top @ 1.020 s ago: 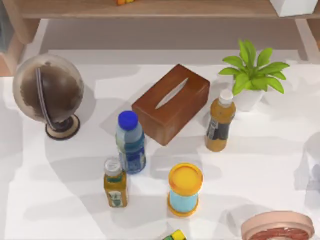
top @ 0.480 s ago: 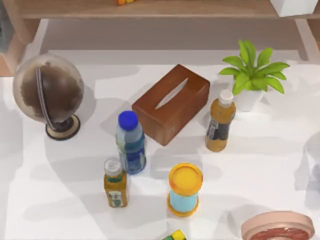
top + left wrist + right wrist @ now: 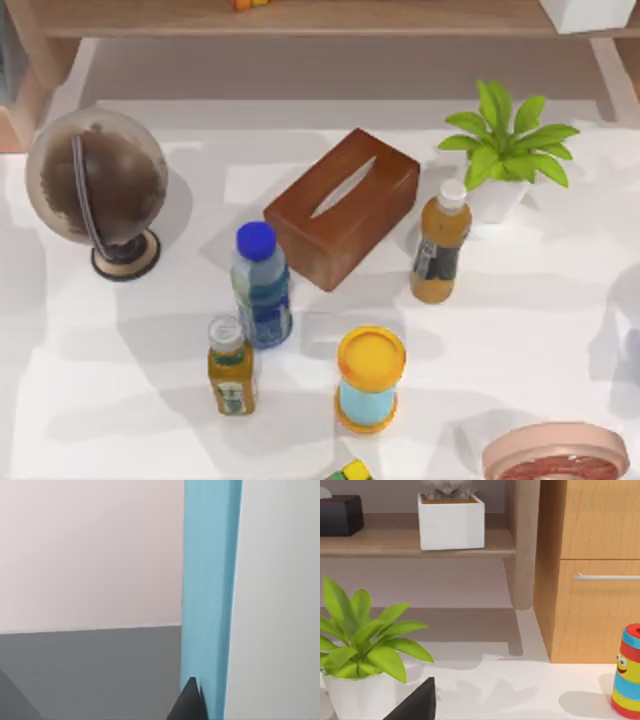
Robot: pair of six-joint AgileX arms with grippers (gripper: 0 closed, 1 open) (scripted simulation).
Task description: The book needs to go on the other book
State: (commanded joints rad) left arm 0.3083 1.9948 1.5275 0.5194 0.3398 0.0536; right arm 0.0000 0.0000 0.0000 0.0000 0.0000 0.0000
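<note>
Three bottles (image 3: 261, 285), one globe (image 3: 97, 188), one tissue box (image 3: 342, 206), one plant (image 3: 510, 145)

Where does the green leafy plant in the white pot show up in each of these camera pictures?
Top view: the green leafy plant in the white pot stands at the table's far right, beside the orange bottle with a white cap.
Left wrist view: not in it.
Right wrist view: the plant is in the foreground, below the wooden shelf.
Shared landmark: the white box on the shelf.

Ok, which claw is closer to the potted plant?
Right, probably. The right claw has the potted plant in its view; the left claw is next to a blue upright panel.
</note>
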